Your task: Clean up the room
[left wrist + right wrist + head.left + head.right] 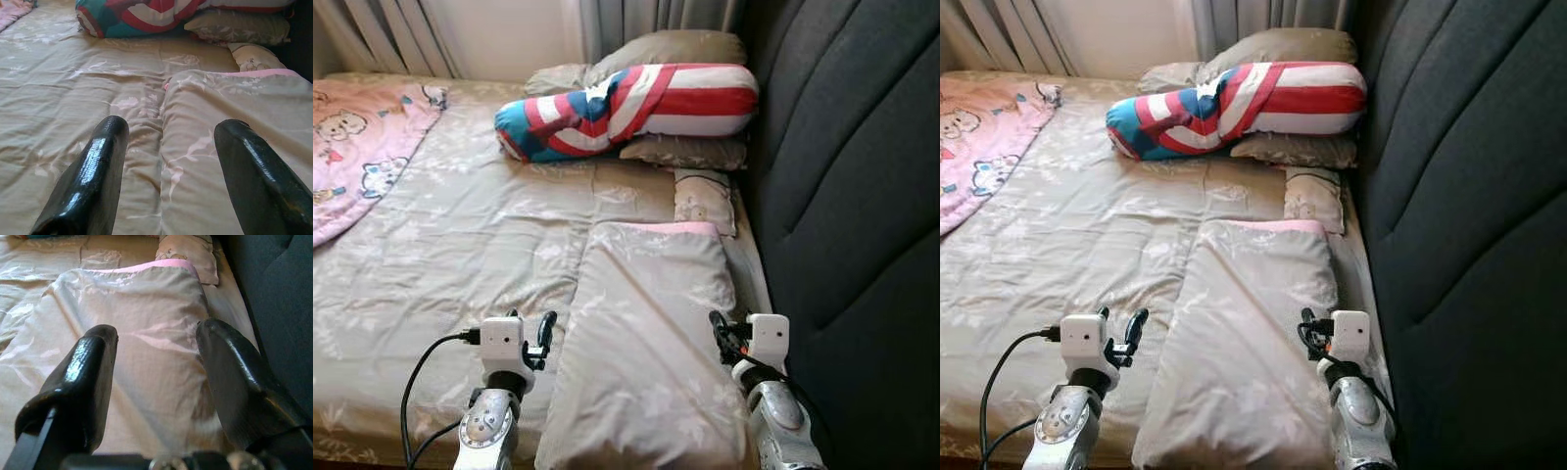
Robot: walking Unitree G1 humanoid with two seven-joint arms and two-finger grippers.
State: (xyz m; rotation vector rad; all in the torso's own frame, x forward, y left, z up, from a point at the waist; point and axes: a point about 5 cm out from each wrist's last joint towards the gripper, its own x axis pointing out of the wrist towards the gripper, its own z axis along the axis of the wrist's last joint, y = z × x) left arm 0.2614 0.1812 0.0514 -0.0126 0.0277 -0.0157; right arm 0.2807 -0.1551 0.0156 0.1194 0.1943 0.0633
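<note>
Fingers on both your grippers stand spread wide and hold nothing: the left gripper [168,171] hovers at the near left edge of the folded beige blanket [651,343], the right gripper [156,382] over its right side. That blanket lies on the bed [460,245] beside the dark headboard [852,196]

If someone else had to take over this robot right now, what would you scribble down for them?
Left gripper: jaws open, empty, at the left edge of the folded quilt.
Right gripper: jaws open, empty, at its right edge.
The quilt lies folded on the bed beside the dark headboard.
Striped bolster rests on the pillows; pink blanket lies at far left.
Nothing gripped yet. Left to do, probably: grasp and move the quilt.
</note>
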